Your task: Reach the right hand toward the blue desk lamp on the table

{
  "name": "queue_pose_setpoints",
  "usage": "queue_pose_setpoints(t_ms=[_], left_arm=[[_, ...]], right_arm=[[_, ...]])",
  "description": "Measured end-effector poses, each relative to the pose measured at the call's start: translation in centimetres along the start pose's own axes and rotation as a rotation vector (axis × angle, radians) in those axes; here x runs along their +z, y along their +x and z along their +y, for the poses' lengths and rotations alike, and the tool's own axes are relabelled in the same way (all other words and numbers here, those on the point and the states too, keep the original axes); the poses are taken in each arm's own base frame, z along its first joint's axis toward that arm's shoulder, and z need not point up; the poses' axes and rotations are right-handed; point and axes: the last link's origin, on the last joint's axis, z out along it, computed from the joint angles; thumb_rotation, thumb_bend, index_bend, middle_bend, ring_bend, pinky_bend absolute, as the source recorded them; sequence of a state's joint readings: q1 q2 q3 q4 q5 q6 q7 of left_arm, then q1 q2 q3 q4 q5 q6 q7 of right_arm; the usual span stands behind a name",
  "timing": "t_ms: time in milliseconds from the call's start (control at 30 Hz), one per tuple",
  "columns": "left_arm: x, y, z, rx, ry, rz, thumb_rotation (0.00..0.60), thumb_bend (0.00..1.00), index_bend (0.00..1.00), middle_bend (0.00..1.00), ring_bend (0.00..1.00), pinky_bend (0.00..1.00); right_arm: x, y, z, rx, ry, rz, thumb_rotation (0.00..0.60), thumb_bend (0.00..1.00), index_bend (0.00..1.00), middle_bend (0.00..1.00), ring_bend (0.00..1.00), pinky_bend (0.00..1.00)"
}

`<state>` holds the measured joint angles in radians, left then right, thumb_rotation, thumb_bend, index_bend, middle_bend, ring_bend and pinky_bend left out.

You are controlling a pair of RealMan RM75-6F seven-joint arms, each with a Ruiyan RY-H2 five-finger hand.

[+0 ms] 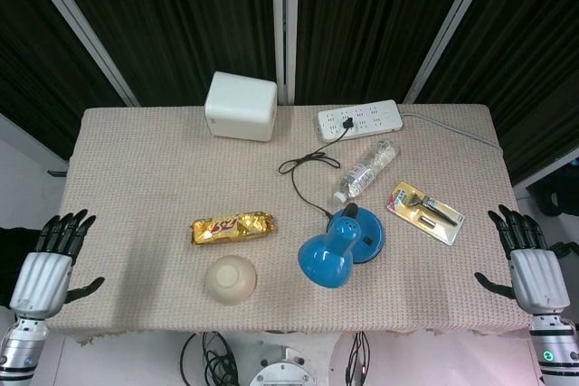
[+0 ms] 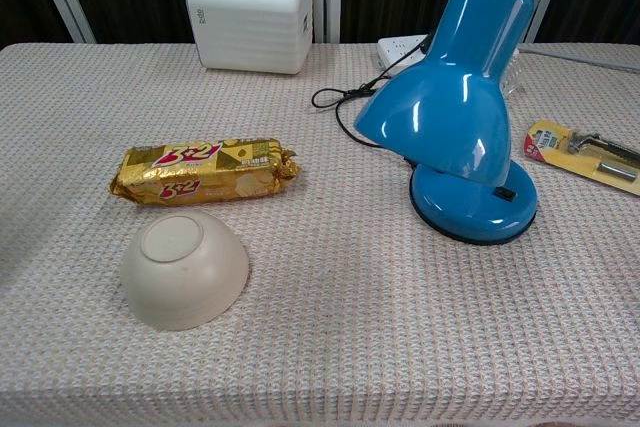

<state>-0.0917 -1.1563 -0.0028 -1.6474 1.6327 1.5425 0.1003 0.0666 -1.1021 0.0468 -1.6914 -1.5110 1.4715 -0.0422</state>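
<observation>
Lamp (image 1: pixel 342 243), blue, sits on the bench (image 1: pixel 136 187), well to the left of the right robot hand (image 1: pixel 527 259) & far from it. Shade tips down toward the front edge. Right robot hand is at the bench's right edge w/ fingers apart, holding nothing. Left robot hand (image 1: pixel 50 264) is at the left edge, fingers apart too. Upside-down bowl (image 1: pixel 231 278) & gold snack pack (image 1: pixel 232 227) lie left of the lamp.
</observation>
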Motion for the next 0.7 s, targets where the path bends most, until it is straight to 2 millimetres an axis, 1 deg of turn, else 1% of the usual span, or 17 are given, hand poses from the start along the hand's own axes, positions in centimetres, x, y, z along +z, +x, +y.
queue_pose_setpoints(t_ms=[433, 500, 600, 633, 667, 700], left_arm=[[-0.27, 0.02, 0.11, 0.000, -0.002, 0.000, 0.600, 0.07, 0.00, 0.00, 0.00, 0.00], [-0.31, 0.05, 0.15, -0.001, -0.003, 0.002, 0.600, 0.07, 0.00, 0.00, 0.00, 0.00], [-0.40, 0.00, 0.24, 0.000, -0.006, -0.001, 0.600, 0.07, 0.00, 0.00, 0.00, 0.00], [-0.43, -0.03, 0.25, 0.001, -0.005, -0.003, 0.600, 0.07, 0.00, 0.00, 0.00, 0.00], [-0.45, -0.06, 0.24, 0.001, -0.004, -0.004, 0.600, 0.07, 0.00, 0.00, 0.00, 0.00], [-0.46, -0.08, 0.19, 0.002, -0.001, -0.007, 0.600, 0.07, 0.00, 0.00, 0.00, 0.00]], right_arm=[[-0.19, -0.05, -0.05, 0.003, 0.004, -0.003, 0.600, 0.06, 0.00, 0.00, 0.00, 0.00], [-0.30, -0.05, 0.02, 0.003, 0.003, -0.004, 0.600, 0.07, 0.00, 0.00, 0.00, 0.00], [-0.45, -0.08, 0.17, 0.000, 0.001, -0.010, 0.600, 0.22, 0.00, 0.00, 0.00, 0.00], [-0.50, -0.10, 0.22, -0.003, 0.000, -0.015, 0.600, 0.28, 0.00, 0.00, 0.00, 0.00], [-0.52, -0.11, 0.25, -0.004, 0.000, -0.018, 0.600, 0.37, 0.00, 0.00, 0.00, 0.00], [-0.53, -0.13, 0.28, -0.004, 0.000, -0.022, 0.600, 0.41, 0.00, 0.00, 0.00, 0.00]])
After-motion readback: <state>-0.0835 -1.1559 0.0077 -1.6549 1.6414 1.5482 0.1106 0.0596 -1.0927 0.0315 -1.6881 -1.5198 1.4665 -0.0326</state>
